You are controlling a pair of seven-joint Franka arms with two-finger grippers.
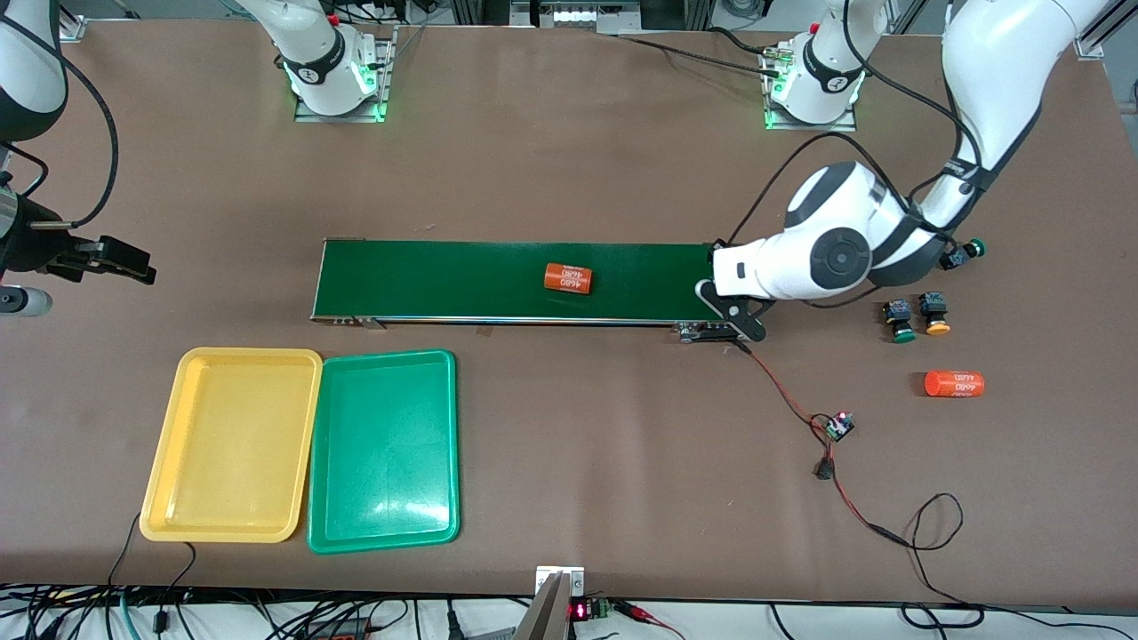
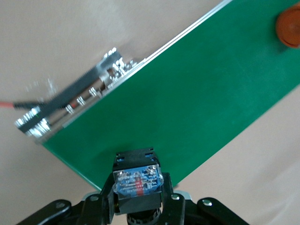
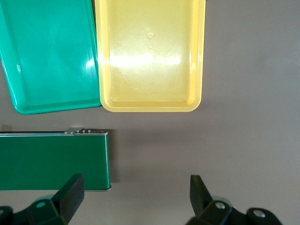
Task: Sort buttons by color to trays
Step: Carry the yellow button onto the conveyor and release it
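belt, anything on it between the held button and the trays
Yes: an orange cylinder lies mid-belt, between the left hand gripping the button and the trays' end. The trays themselves hold nothing.

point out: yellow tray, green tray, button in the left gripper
yellow tray [image 1: 233,444], front view, bare floor.
green tray [image 1: 384,449], front view, bare floor.
held button [image 2: 138,183], left wrist view, labelled end of its body.

The cap of the button between the left gripper's jaws is lying hidden below its body, so its colour is not showing. In the front view the wrist is covering that gripper. The picture's edge is cutting off the orange cylinder.
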